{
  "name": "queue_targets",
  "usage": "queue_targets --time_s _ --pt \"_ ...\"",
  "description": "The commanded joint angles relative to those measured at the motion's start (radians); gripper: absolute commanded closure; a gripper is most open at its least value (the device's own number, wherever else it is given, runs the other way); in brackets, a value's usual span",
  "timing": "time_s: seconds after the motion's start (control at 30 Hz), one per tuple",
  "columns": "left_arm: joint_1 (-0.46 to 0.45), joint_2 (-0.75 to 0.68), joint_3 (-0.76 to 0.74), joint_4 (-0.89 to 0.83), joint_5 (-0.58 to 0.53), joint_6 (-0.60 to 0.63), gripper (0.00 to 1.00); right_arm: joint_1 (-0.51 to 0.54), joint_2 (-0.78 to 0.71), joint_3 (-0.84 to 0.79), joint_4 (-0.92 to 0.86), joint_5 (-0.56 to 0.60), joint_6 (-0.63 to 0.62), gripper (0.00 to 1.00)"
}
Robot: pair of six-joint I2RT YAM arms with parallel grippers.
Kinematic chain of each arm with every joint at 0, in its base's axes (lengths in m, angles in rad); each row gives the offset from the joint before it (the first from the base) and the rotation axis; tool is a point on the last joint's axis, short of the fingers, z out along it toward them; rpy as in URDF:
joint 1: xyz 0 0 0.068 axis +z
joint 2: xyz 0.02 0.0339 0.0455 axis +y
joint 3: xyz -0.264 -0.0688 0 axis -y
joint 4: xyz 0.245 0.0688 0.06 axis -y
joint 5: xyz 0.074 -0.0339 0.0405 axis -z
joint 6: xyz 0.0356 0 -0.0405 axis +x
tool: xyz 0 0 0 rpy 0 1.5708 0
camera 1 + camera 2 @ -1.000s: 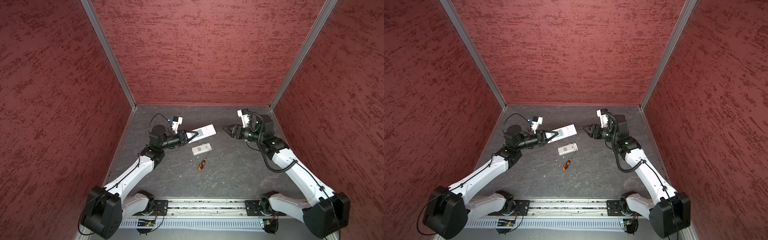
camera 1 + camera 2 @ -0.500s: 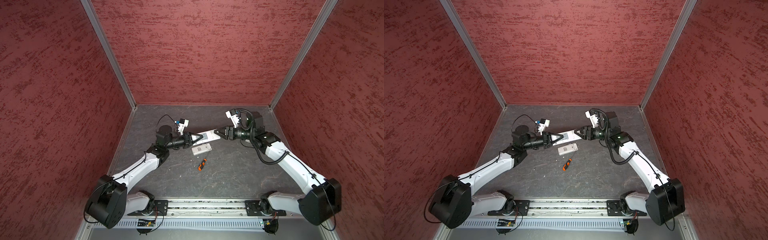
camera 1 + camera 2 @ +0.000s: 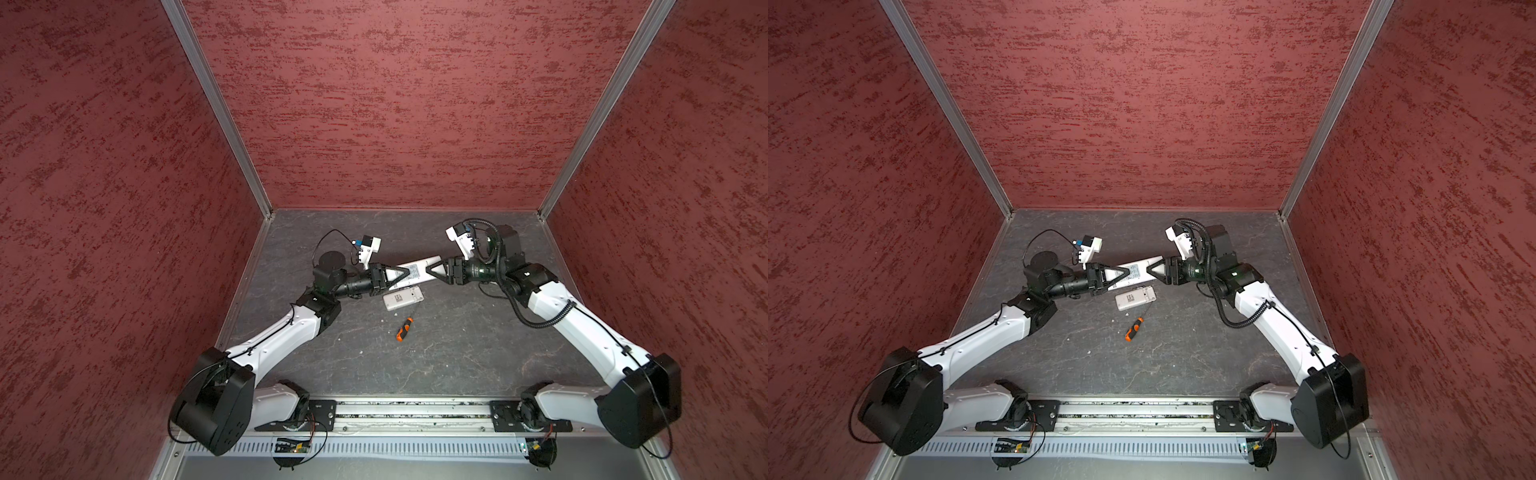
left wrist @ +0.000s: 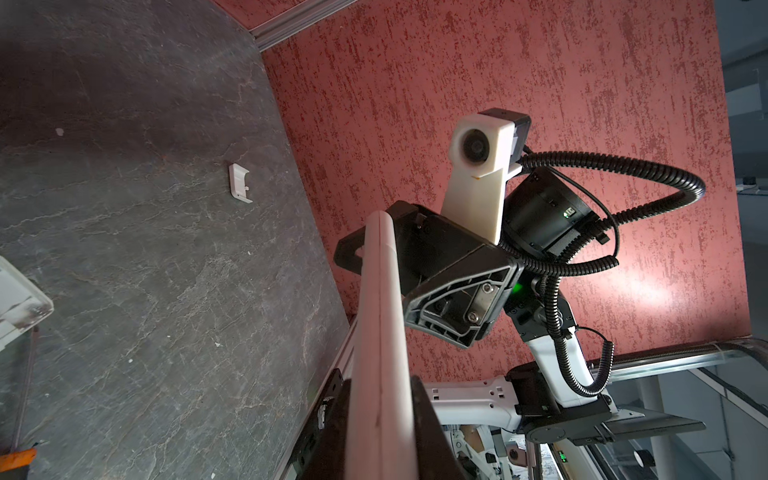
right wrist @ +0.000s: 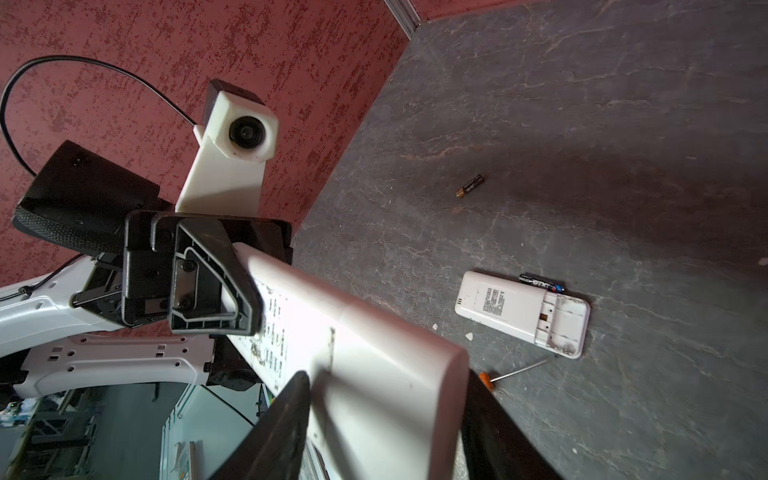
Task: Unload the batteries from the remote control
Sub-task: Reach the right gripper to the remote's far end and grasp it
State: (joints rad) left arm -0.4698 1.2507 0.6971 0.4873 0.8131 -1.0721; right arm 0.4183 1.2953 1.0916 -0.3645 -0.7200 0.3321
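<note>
Mid-tabletop, one battery (image 5: 542,284) is lying against the opened small remote (image 3: 403,297), another battery (image 5: 470,185) loose beyond. The left gripper (image 3: 405,274) is clenching the long remote (image 3: 415,271); the right gripper (image 3: 430,270) is straddling its end, grip unclear. Next probably calls for a firm counter-pull to open it.

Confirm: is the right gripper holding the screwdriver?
No, the screwdriver lies on the table while the right gripper straddles the long white remote's end.
</note>
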Motion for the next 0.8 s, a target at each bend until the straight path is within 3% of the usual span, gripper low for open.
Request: queue_targets --time_s 0.0,0.47,0.77 --pt "-0.002 -0.028 -0.007 0.063 0.0 -0.009 1.0 0.007 0.01 0.042 0.0 0.004 -0.018 0.47" --pt "0.002 -0.06 -0.027 0.079 0.006 -0.026 1.0 0.005 0.019 0.025 -0.021 0.033 -0.05 0.72" --pt "0.01 -0.086 -0.056 0.086 0.038 -0.045 1.0 -0.009 0.043 0.023 0.003 -0.011 -0.056 0.8"
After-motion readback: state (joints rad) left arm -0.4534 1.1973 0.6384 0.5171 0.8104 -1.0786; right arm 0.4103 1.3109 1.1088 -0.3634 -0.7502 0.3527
